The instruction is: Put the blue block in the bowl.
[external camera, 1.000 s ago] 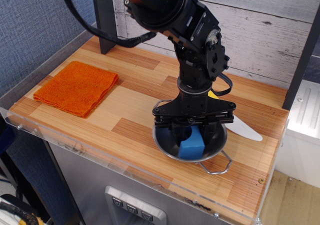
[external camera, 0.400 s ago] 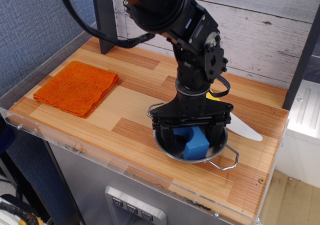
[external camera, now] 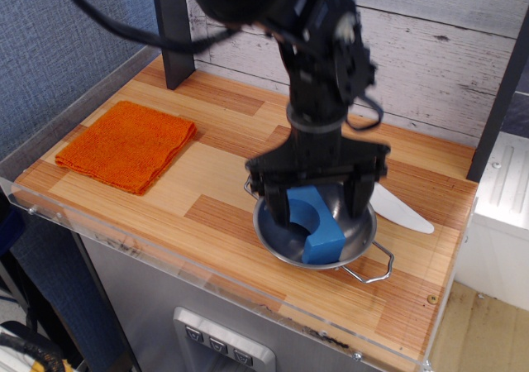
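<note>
A whitewashed plank wall runs behind a wooden table [external camera: 223, 161] with light and dark strips and a clear plastic edge along the front; a blue textured panel stands far off to the claw's left side of the picture, and a dark post rises at the back. The black arm [external camera: 318, 54] comes down from the top of the picture, blurred in its upper part, and ends in the claw [external camera: 316, 209], which hangs just over the bowl [external camera: 277, 238]. Its two fingers stand apart, one on each side of the block [external camera: 316, 226], and they do not appear to press on it; whether they touch it at all cannot be told. The bowl sits right beneath the claw, near the front edge of the table, with one wire handle [external camera: 374, 264] sticking out toward the front right and the other barely showing behind the claw's left finger. The block lies inside the bowl, directly under and between the fingers, lying across the bowl's middle from back to front with its rounded notch facing up and toward the left. A folded orange cloth [external camera: 128, 145] lies flat well away to the left of the claw. Just behind and to the right of the claw a knife [external camera: 398, 212] rests on the table, its pale blade showing beside the bowl's rim
</note>
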